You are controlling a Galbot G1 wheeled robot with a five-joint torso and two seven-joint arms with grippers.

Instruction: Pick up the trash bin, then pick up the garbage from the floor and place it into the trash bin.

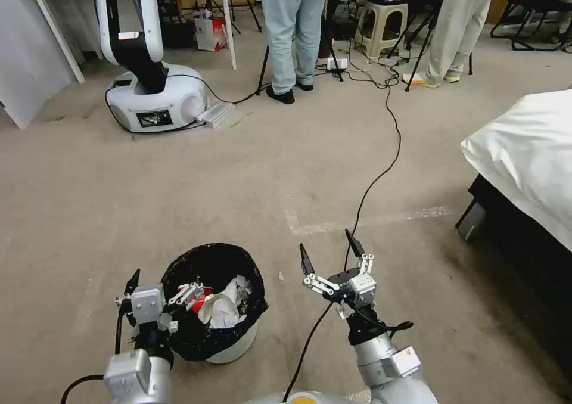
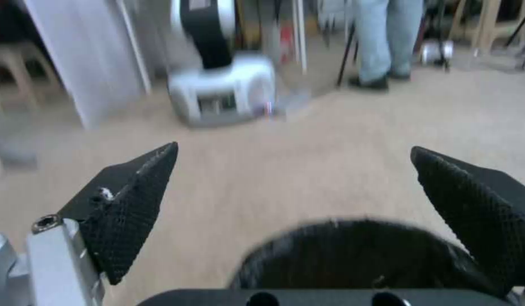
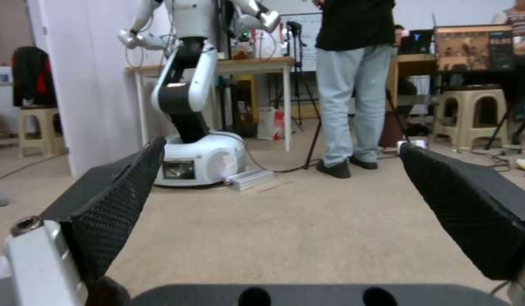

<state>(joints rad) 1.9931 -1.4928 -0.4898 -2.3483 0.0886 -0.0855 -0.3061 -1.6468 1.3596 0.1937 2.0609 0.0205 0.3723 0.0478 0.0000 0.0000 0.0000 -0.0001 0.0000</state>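
Bin: stood on carpet at 7 o'clock in head view, black liner over rim; dark rim seen from left wrist.
Garbage: lay inside bin, white tissue, red scrap.
Left gripper: spread wide, straddled bin's 9 o'clock rim; contact unclear.
Right gripper: wide apart, empty, hung at 3 o'clock of bin, above cable.

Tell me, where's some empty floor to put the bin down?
Bare carpet lies between the trash bin and the other robot's white base, and between the black cable and the bed. It's crowded farther back, around people's legs, stools and cords.
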